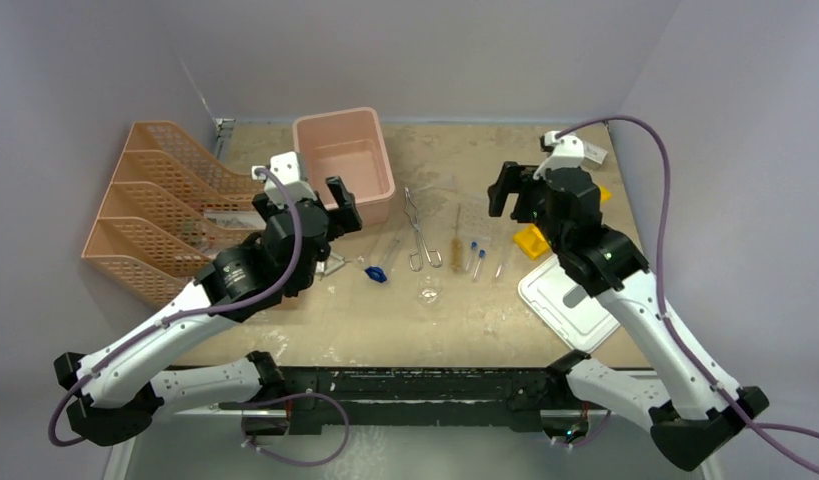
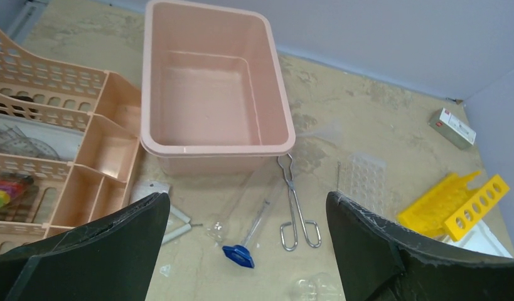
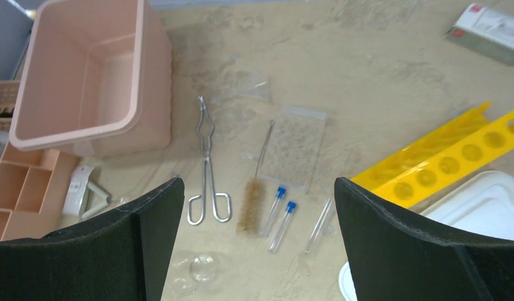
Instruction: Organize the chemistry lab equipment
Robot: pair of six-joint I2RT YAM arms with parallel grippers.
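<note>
scissor-tongs, brush and tubes lie loose on the surface, nothing sorted yet; my left hand and right hand hang spread.

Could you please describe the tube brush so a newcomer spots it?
Find the pink bin, then the metal tongs lying just right of it. The brush lies between those tongs and two blue-capped tubes, alone in having a tan bristle tuft.

Table: tongs; brush; tubes; bin
</note>
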